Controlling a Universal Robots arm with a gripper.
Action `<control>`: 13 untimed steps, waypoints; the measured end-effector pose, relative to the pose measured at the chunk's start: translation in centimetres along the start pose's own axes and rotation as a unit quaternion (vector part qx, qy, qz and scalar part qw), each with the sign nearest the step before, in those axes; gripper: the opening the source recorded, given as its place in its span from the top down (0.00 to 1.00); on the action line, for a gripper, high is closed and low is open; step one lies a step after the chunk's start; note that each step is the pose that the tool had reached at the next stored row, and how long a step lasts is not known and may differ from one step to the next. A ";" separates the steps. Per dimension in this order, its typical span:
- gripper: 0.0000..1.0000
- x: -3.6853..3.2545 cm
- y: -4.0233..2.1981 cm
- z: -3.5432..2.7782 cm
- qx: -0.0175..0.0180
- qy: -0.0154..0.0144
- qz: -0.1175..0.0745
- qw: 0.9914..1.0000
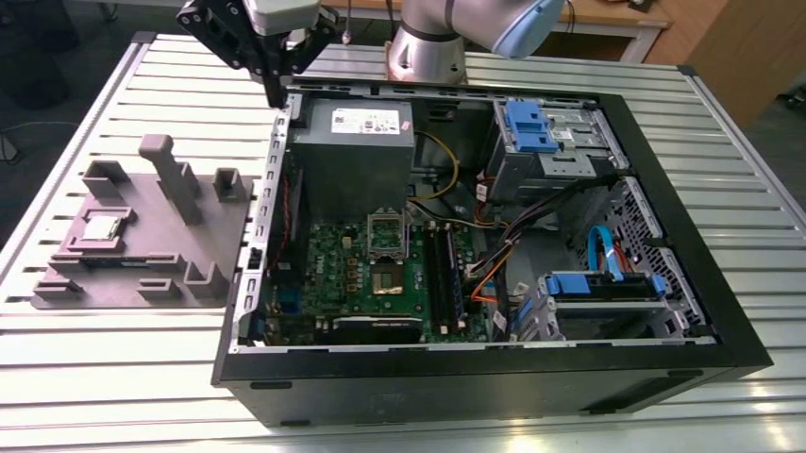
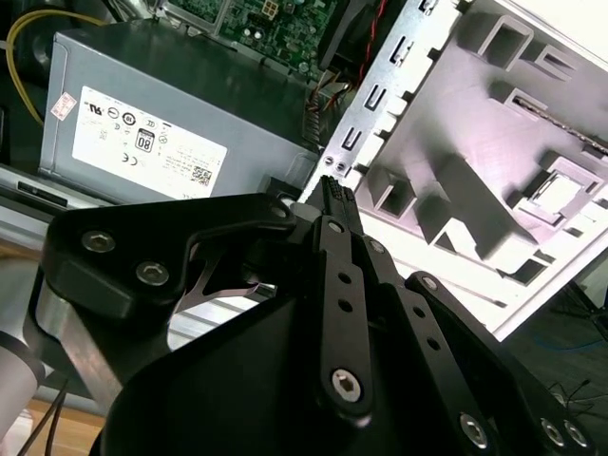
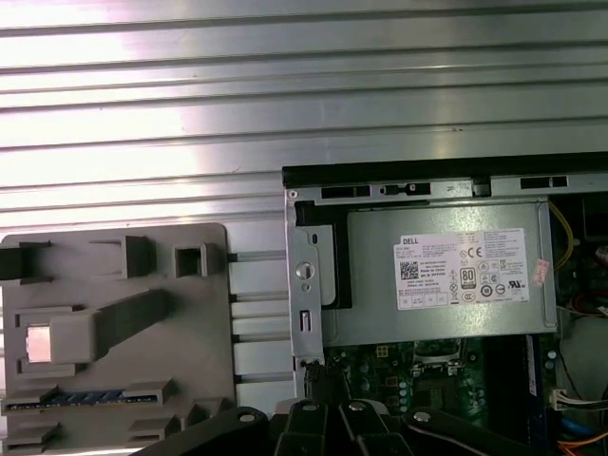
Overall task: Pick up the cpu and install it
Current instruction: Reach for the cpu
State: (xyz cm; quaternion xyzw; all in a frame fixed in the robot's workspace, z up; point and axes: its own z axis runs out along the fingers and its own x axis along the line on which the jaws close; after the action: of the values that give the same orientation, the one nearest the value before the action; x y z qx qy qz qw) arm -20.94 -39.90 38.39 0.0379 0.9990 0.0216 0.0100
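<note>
A: Slatted metal table (image 1: 126,377) underneath, carrying an open computer case (image 1: 743,349) and, at the exterior view's left, a grey fixture (image 1: 208,250). Jaws?

B: Pressed together with nothing between, by the look of the second wrist view, though hard to swear to from that angle. Gripper (image 1: 276,98) poised over the case's rear corner, just beside the power supply (image 1: 353,156).

A: And the cpu (image 1: 101,227)?

B: Lying flat in a pocket of the fixture, well apart from the gripper, not yet picked up.

A: Risks?

B: Probably clipping the case's sheet-metal edge on a low sweep toward the fixture. Arriving shut and jabbing the cpu's top instead of straddling it. At the socket (image 1: 384,236), seating it skewed and bending pins, or dropping it onto the motherboard (image 1: 340,274).
</note>
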 end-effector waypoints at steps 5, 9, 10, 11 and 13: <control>0.89 0.33 -0.02 0.03 0.000 0.000 0.000 1.000; 0.89 0.55 -0.04 0.04 0.000 0.001 0.000 1.000; 0.89 0.59 -0.05 0.04 0.000 0.001 0.000 1.000; 0.89 0.64 -0.05 0.05 0.000 0.001 0.000 1.000; 0.89 0.74 -0.06 0.05 0.000 0.001 0.000 1.000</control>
State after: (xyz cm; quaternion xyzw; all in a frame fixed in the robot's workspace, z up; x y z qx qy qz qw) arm -21.68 -39.89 38.32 0.0379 0.9990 0.0216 0.0093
